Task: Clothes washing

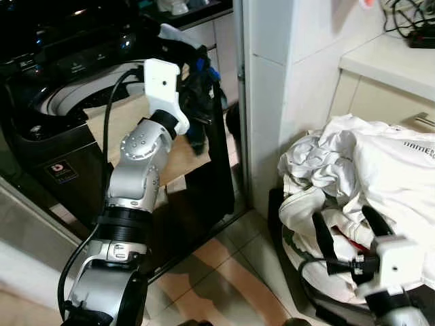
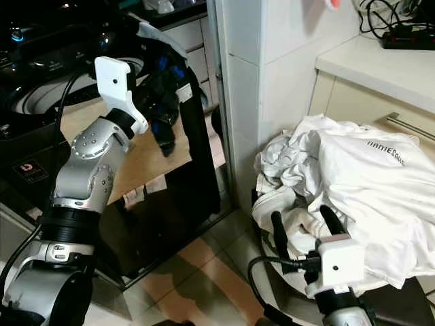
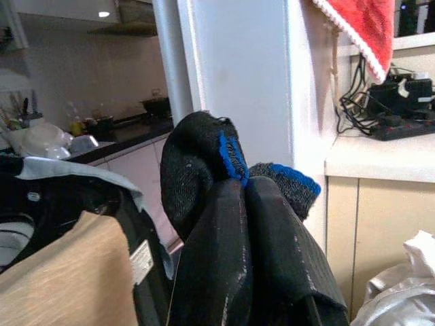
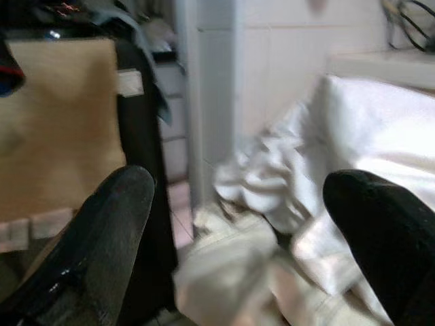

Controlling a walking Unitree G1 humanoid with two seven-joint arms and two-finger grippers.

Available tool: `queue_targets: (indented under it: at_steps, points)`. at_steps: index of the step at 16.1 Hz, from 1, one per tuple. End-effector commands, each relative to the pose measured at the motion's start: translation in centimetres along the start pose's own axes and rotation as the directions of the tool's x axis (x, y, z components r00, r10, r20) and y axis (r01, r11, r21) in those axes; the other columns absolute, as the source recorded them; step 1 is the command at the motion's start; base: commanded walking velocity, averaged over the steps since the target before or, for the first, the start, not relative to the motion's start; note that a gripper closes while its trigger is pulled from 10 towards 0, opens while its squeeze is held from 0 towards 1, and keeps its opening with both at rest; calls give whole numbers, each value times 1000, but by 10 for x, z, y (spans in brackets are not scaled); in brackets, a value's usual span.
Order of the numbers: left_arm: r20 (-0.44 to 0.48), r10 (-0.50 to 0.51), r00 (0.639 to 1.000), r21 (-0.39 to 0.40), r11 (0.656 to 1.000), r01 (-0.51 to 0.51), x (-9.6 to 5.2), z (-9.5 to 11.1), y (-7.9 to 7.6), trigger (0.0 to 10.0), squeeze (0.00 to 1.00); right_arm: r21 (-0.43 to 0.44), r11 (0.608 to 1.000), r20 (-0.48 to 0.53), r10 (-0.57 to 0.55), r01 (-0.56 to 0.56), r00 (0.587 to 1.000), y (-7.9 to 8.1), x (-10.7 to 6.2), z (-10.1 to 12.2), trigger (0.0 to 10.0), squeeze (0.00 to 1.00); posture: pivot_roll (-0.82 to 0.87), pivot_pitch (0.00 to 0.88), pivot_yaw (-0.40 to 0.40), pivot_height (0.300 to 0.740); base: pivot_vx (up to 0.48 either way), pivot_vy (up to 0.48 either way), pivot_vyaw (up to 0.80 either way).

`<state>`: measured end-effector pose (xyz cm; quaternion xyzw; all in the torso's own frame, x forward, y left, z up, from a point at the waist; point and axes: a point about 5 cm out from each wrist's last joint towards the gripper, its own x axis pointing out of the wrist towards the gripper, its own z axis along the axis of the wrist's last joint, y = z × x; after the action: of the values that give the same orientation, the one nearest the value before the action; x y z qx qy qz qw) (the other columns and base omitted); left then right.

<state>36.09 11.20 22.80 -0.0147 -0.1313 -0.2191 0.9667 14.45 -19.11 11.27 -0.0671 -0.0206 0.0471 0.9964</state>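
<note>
Hidden & cut-off bits
Washer drum (image 1: 75,102) mostly behind left arm; white laundry pile (image 1: 367,170) runs off frame edge; right wrist view blurred, shirt print (image 2: 386,153) too small to read.

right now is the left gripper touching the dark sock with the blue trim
Touching. In the left wrist view the left gripper has its two black fingers shut together on the dark sock, whose cloth bulges out just past the fingertips.

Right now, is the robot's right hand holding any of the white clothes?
No, the right gripper has its fingers spread apart in front of the white clothes, gripping nothing.
</note>
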Motion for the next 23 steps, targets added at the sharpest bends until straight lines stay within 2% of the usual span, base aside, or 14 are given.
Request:
queue_targets:
  at_steps: [1,2,3,5,6,8,10,12,14,15,17,21,23]
  points:
    - [-13,-12,1000,3,1000,12,3,1,1,0,0,-12,999,-48,-53,53,997,-10,-6,-13,10000,463,-353,0,183,740,0,0,0]
    - [-14,-14,1000,1,1000,14,4,0,1,0,0,-32,997,-72,-72,70,995,-16,-7,-22,10000,467,-355,0,187,740,0,0,0]
    - [-24,-9,1000,-4,1000,9,5,-1,1,0,0,-46,997,-66,-68,65,996,-18,-2,-27,10000,455,-357,0,190,740,0,0,0]
    - [-44,60,997,-7,998,-61,7,-7,9,0,0,-91,993,13,-70,70,997,-33,42,-34,10000,451,-360,0,203,740,0,0,0]
    - [-54,118,992,-1,993,-119,8,-9,15,0,0,-97,991,48,-92,96,995,-39,62,-27,10000,431,-358,0,202,740,0,0,0]
    - [-46,190,981,16,982,-190,8,-8,25,0,0,-84,993,146,-70,83,987,-34,94,6,10000,455,-342,0,196,740,0,0,0]
    - [-16,211,977,27,977,-210,8,-2,28,0,0,-83,996,250,-1,22,968,-19,115,38,10000,510,-322,0,180,740,0,0,594]
    - [8,211,978,19,977,-211,7,1,29,0,0,-63,998,302,23,-4,953,-7,129,48,10000,518,-296,0,157,740,0,0,672]
    - [15,205,979,20,979,-205,5,2,27,0,0,-17,1000,257,12,-8,966,2,119,39,10000,514,-288,0,151,740,0,0,606]
    - [13,204,979,23,979,-204,5,0,27,0,0,-32,999,241,39,-32,970,10,115,36,10000,525,-288,0,151,740,0,0,600]
    - [-19,204,979,40,978,-203,5,-6,26,0,0,-33,998,242,51,-44,969,21,118,38,10000,525,-293,0,154,740,0,0,609]
    - [-36,211,977,50,977,-209,9,-10,21,0,0,-30,999,259,39,-32,965,24,131,44,10000,529,-300,0,166,740,0,0,597]
    - [-31,202,979,74,977,-200,9,-11,18,0,0,-28,999,255,22,-15,967,21,133,43,10000,576,-299,0,167,740,0,0,547]
